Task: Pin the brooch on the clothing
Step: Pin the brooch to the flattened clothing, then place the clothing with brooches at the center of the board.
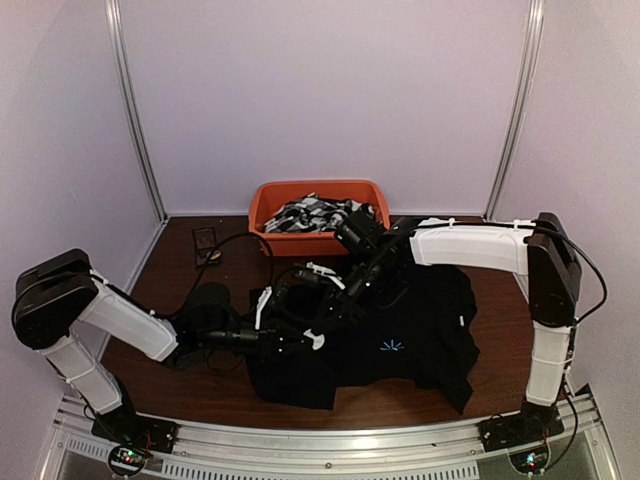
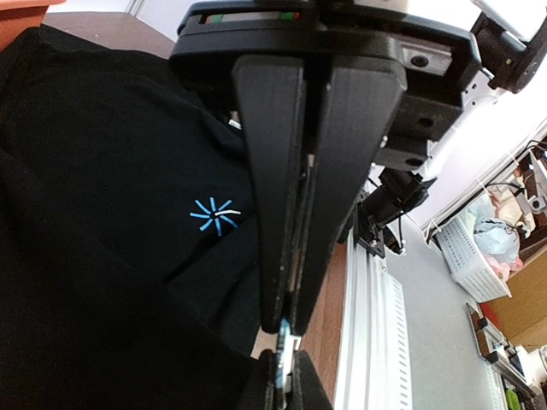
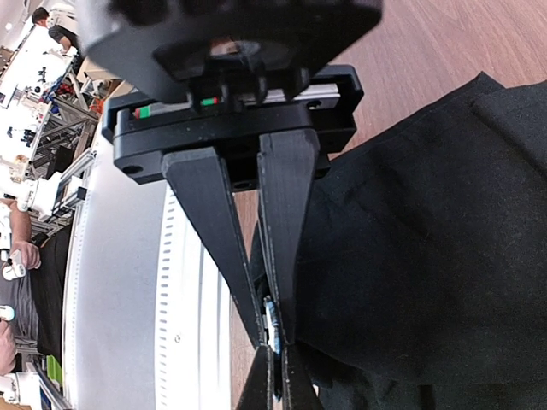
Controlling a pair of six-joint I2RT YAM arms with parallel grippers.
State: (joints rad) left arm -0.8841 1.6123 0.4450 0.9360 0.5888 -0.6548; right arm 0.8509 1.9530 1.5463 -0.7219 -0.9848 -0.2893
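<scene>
The clothing, a black shirt (image 1: 430, 320) with a light-blue starburst (image 1: 392, 347), lies spread on the brown table. My two grippers meet tip to tip over its left part. The left gripper (image 1: 302, 340) comes in from the left, the right gripper (image 1: 335, 312) from the back right. In the left wrist view the left gripper (image 2: 286, 323) is shut on the brooch (image 2: 282, 340), a thin silvery-blue sliver, beside the starburst (image 2: 215, 215). In the right wrist view the right gripper (image 3: 272, 340) is shut on the same brooch (image 3: 272, 321), next to the shirt (image 3: 427, 256).
An orange bin (image 1: 262, 215) with black-and-white patterned fabrics (image 1: 315, 213) stands at the back. A small black tray-like thing lies at the back left. The metal rail (image 1: 330, 440) runs along the near edge. Purple walls close in the sides.
</scene>
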